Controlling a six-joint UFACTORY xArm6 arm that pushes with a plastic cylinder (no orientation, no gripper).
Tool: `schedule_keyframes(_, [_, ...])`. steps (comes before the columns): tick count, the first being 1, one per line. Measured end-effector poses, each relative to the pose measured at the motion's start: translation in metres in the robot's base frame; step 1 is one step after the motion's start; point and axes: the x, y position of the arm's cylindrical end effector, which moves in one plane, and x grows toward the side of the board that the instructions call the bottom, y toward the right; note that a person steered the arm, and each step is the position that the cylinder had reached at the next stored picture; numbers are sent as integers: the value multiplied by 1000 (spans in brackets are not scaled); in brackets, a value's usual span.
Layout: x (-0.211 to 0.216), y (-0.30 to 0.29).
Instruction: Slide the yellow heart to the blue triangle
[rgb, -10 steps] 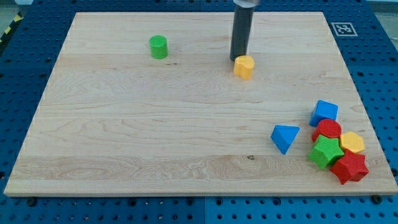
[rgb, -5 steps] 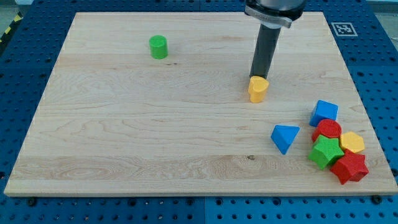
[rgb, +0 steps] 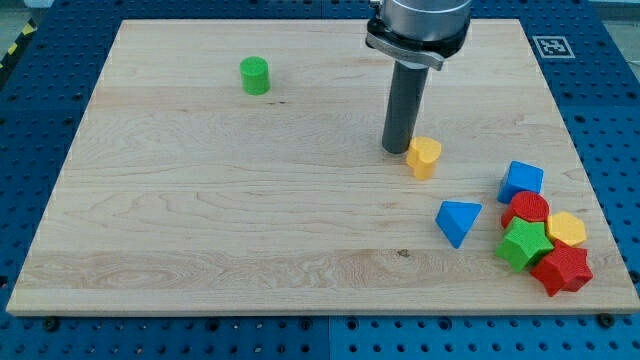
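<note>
The yellow heart (rgb: 424, 157) lies right of the board's middle. The blue triangle (rgb: 458, 220) lies below it and slightly to the view's right, a short gap apart. My tip (rgb: 396, 150) rests on the board just to the left of the yellow heart, at its upper left edge, touching or nearly touching it.
A green cylinder (rgb: 255, 75) stands at the upper left. At the lower right a cluster holds a blue block (rgb: 522, 181), a red block (rgb: 528, 209), a yellow hexagon (rgb: 566, 229), a green block (rgb: 525, 245) and a red star-like block (rgb: 562, 269). The board's right edge (rgb: 590, 190) runs close by.
The yellow heart has slid down and to the view's right, closer to the blue triangle. My tip moved from above the heart to its left side.
</note>
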Motion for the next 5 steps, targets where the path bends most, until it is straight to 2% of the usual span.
schedule_keyframes(2, [29,17])
schedule_keyframes(4, [14,10])
schedule_keyframes(5, [-5,30])
